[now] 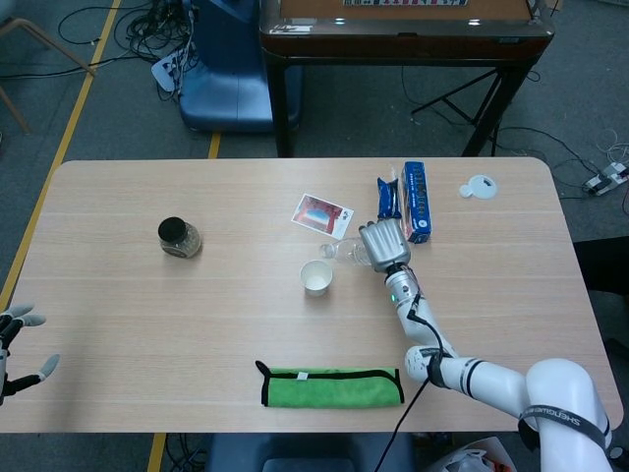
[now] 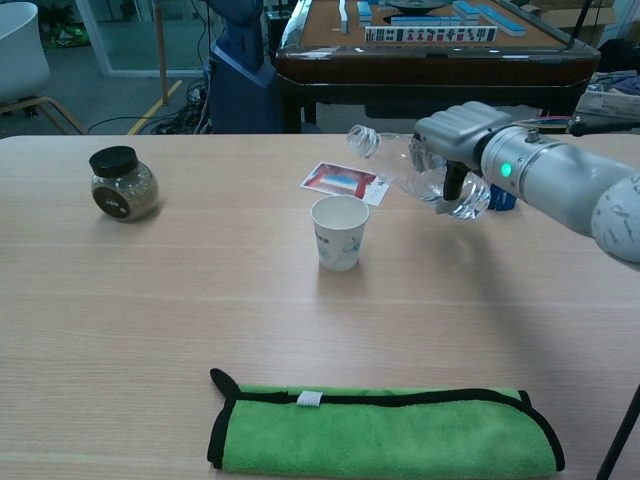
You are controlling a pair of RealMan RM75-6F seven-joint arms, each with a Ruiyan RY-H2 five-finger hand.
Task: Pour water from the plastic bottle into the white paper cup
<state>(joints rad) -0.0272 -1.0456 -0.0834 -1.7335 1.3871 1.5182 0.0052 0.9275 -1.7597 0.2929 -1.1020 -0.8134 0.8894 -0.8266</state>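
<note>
Plastic bottle (image 2: 425,178): clear, uncapped, tilted nearly level, open mouth pointing toward robot's left, raised off bench, gripped by right robot hand (image 2: 455,142). White paper cup (image 2: 339,232): upright, open, faint printed pattern, standing on bench mid-area, below and just left of bottle mouth, apart.

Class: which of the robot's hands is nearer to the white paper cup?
Right. The right hand, holding the plastic bottle, is just beside the white paper cup; the left hand is raised at the table's left edge.
</note>
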